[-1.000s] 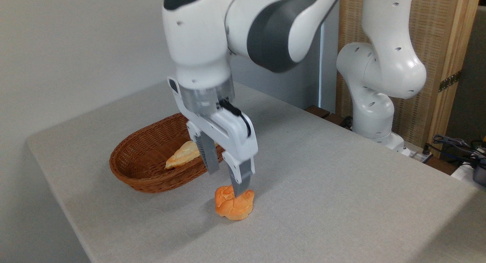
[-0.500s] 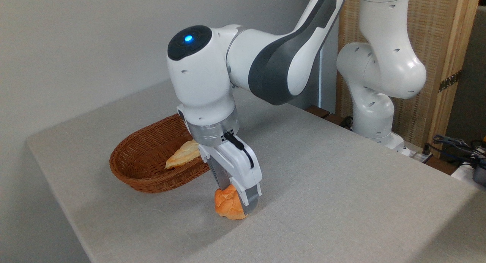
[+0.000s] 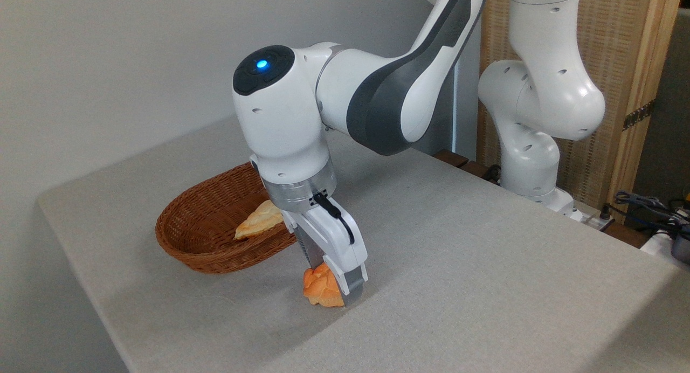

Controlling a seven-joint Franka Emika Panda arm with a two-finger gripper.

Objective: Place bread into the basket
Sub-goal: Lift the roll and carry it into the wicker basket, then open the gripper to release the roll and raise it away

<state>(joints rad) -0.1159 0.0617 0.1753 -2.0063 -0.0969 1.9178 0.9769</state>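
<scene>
Meanwhile, left of centre, the wicker basket (image 3: 215, 230) keeps the pale braided loaf (image 3: 260, 220) unmoved. Just right of it, the gripper (image 3: 329, 287) has its open fingers astride the orange bun (image 3: 319, 289), low at the table (image 3: 458, 265).

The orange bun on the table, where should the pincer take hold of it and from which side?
Grip the bun across its rounded middle, coming straight down from above. It sits low on the table, lobed top up, so only its sides offer faces. The pincer already straddles it that way.
</scene>
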